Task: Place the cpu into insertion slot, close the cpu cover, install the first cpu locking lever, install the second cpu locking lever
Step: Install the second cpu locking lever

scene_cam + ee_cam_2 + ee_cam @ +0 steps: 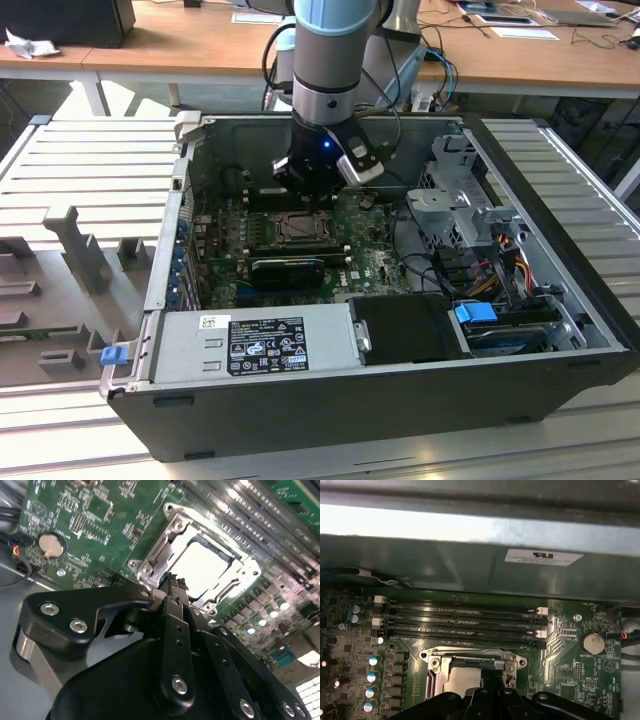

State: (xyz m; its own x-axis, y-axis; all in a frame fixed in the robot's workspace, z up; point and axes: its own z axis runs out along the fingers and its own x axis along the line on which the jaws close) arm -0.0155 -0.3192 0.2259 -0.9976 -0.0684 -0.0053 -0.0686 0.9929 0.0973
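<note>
Stage: the cpu already lies in the insertion slot, so the first step looks done.
Cover: the cpu cover appears to lie flat around the chip, its window framing the pale top; closing seems done or nearly so.
Levers: whether either locking lever is latched cannot be told from these pictures; both steps are judged still open.
Tool: the tool hangs just above the near edge of the cover, its black fingers drawn together to a narrow tip with nothing visibly between them.
Tool in scene: in the exterior view the tool stands over the socket, toward the far side of the open computer case.
Cpu look: thin, square, with a pale silver-grey top that glares bright in the second wrist view.
Slot surroundings: green motherboard all round; long dark memory slots just beyond the socket; a coin battery off to one side.
</note>
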